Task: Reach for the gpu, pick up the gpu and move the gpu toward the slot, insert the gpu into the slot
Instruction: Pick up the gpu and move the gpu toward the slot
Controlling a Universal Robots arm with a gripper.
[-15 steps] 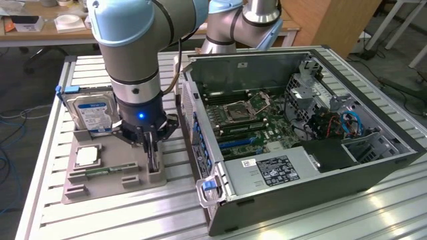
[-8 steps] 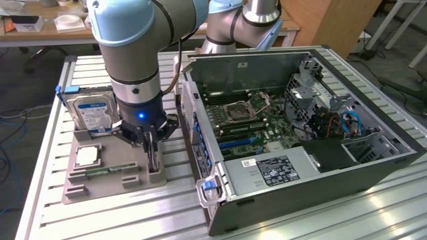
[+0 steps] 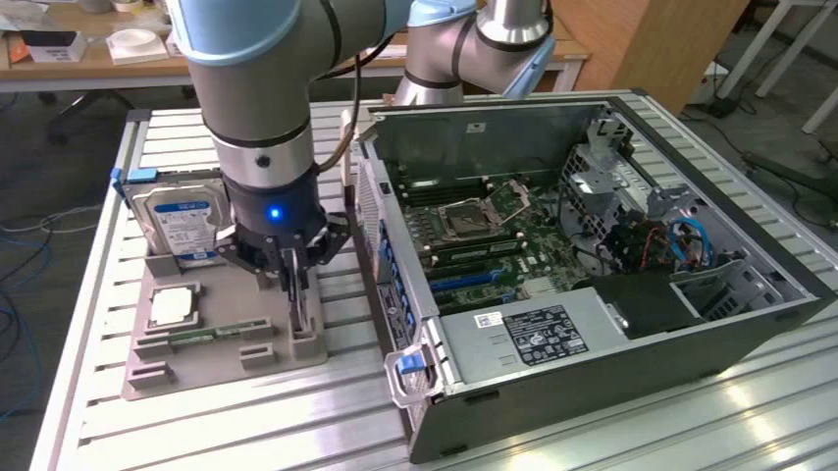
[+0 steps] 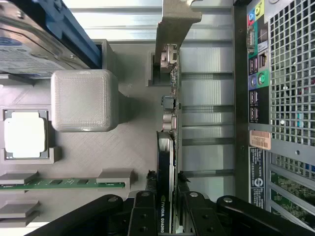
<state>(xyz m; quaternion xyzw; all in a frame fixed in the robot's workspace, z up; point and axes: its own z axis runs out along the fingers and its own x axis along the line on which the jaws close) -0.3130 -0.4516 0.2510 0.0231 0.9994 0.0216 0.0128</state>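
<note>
The gpu (image 4: 167, 147) is a thin dark card standing on edge in the grey holder tray (image 3: 216, 368), with its metal bracket (image 4: 174, 29) at the far end. My gripper (image 4: 167, 179) points straight down over it, and its black fingers (image 4: 147, 206) are shut on the card's two faces near one end. In the exterior view, the gripper (image 3: 290, 280) sits low at the tray's right side and the gpu (image 3: 302, 316) reaches down into the holder. The slot (image 3: 461, 279) is on the green motherboard inside the open computer case (image 3: 590, 363), to the exterior view's right.
A silver blue-labelled hard drive (image 3: 183, 224) stands at the tray's back, just behind the gripper. A square silver chip (image 3: 173, 306) and a green memory stick (image 4: 64, 183) lie in the tray. The case's perforated rear wall (image 4: 290, 73) stands close beside the card.
</note>
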